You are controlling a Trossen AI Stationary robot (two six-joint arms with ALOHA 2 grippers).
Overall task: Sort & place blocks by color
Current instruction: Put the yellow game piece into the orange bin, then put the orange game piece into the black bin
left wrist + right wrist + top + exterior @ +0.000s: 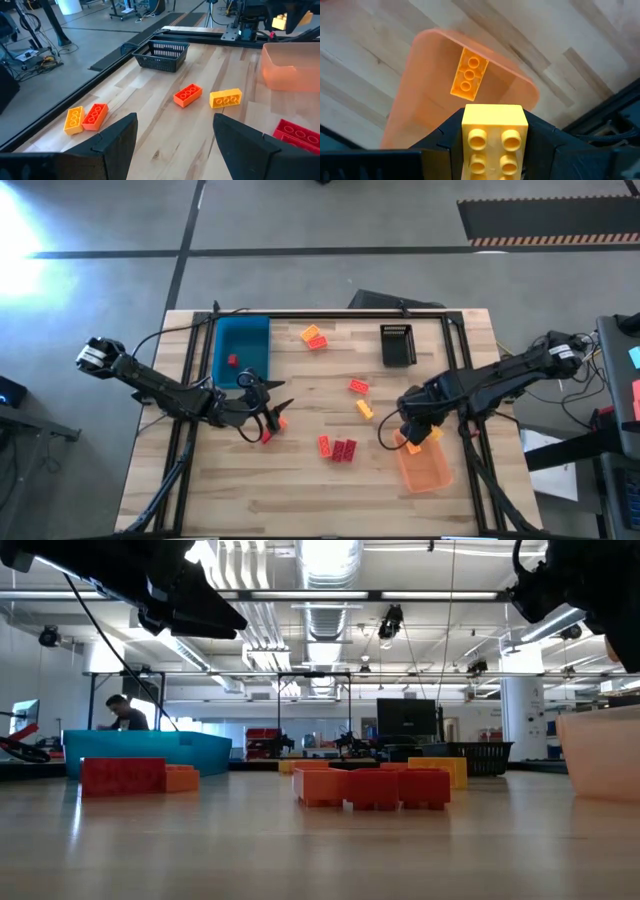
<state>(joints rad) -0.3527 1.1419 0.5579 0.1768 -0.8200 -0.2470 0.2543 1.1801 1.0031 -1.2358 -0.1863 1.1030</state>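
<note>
Right gripper [495,145], closed on a yellow block [495,139], hangs over the translucent orange tray [410,115], which holds one orange-yellow block [469,74]. Left gripper [172,137], fingers spread wide and holding nothing, hangs high over the counter [300,490] just beside the blue tray [243,340], which contains one red block [232,361]; a black basket [398,345] stands at the far edge, contents not discernible. Loose blocks on the counter: an orange and yellow pair [314,336] near the far edge, an orange block [358,386] and a yellow one [365,409] mid-counter, an orange and red cluster [338,448] nearer the front.
</note>
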